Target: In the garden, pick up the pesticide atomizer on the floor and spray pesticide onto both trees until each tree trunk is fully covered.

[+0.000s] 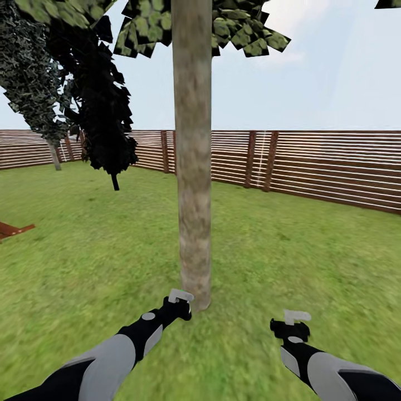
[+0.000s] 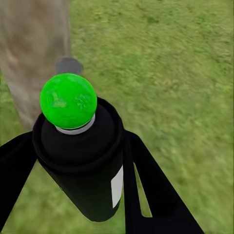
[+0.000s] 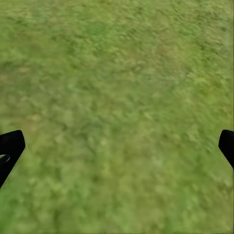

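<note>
A straight grey-brown tree trunk (image 1: 192,167) rises in the middle of the head view, with blocky green leaves (image 1: 239,25) above it. My left gripper (image 1: 179,305) sits low by the trunk's base, shut on the pesticide atomizer (image 1: 181,295). In the left wrist view the atomizer (image 2: 83,165) is a black bottle with a white label and a green dot on its head. It is held between my black fingers (image 2: 146,180), and the trunk (image 2: 34,53) stands just beyond it. My right gripper (image 1: 292,326) hangs open over bare grass, its fingertips (image 3: 9,148) spread wide apart.
Green lawn (image 1: 278,262) stretches all around, ringed by a brown slat fence (image 1: 323,167). A dark columnar tree (image 1: 106,111) and another tree with a thin pale trunk (image 1: 54,155) stand at the far left. A red-brown wooden piece (image 1: 14,228) lies at the left edge.
</note>
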